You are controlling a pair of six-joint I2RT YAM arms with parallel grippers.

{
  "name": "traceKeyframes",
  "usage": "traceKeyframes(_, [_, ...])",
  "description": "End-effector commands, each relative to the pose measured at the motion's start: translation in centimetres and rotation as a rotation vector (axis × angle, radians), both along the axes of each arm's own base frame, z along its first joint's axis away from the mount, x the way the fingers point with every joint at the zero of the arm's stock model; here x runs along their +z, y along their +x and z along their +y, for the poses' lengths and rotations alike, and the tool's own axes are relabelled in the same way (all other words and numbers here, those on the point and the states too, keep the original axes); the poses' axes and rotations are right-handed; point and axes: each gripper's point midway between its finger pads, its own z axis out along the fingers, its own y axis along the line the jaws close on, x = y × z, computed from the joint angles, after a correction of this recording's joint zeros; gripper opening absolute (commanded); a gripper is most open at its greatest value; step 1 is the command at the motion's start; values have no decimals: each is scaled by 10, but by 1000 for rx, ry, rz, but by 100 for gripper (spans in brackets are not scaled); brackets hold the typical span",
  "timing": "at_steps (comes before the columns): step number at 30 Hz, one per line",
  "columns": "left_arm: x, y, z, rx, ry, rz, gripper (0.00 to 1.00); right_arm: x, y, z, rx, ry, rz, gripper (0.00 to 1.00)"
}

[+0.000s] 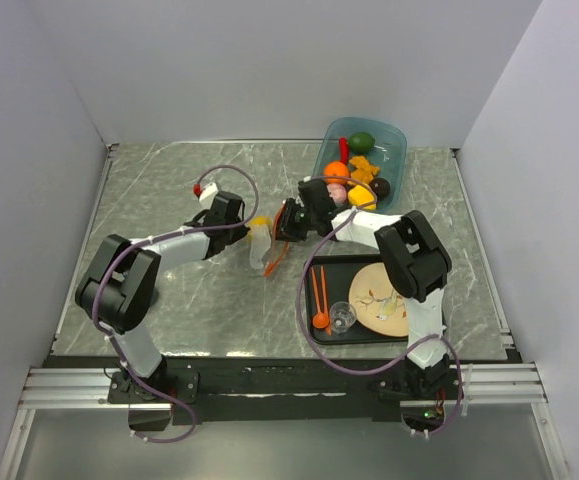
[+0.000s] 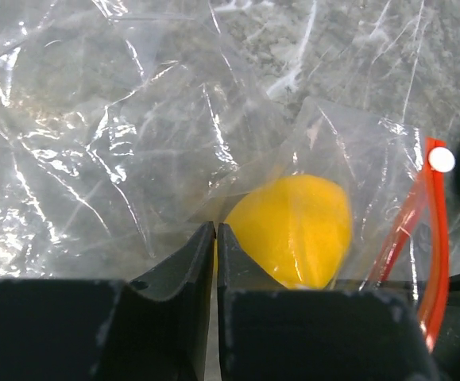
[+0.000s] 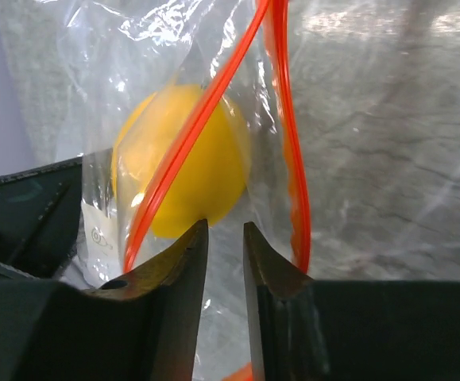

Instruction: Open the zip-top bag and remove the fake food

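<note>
The clear zip-top bag (image 1: 260, 252) hangs between my two grippers near the table's middle. Its orange-red zip strip (image 3: 293, 159) gapes open in a loop. A yellow lemon (image 1: 259, 221) is inside the bag. My left gripper (image 1: 241, 236) is shut on the bag's film (image 2: 94, 143), right beside the lemon (image 2: 301, 226). My right gripper (image 1: 281, 225) is at the bag's mouth, jaws a narrow gap apart (image 3: 224, 225), tips just below the lemon (image 3: 182, 159). More fake food lies in the blue tub: a green piece (image 1: 362, 141), an orange (image 1: 336, 170) and a dark piece (image 1: 381, 187).
The translucent blue tub (image 1: 394, 135) stands at the back right, close behind my right gripper. A black tray (image 1: 369, 340) at the front right holds a plate (image 1: 384, 300), an orange spoon (image 1: 319, 318), sticks and a small clear glass (image 1: 342, 317).
</note>
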Motion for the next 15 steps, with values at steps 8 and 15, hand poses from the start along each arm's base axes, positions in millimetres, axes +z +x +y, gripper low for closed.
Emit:
traceKeyframes(8, [39, -1, 15, 1, 57, -76, 11, 25, 10, 19, -16, 164, -27, 42])
traceKeyframes(15, [58, 4, 16, -3, 35, -105, 13, 25, 12, 24, -9, 182, -19, 46])
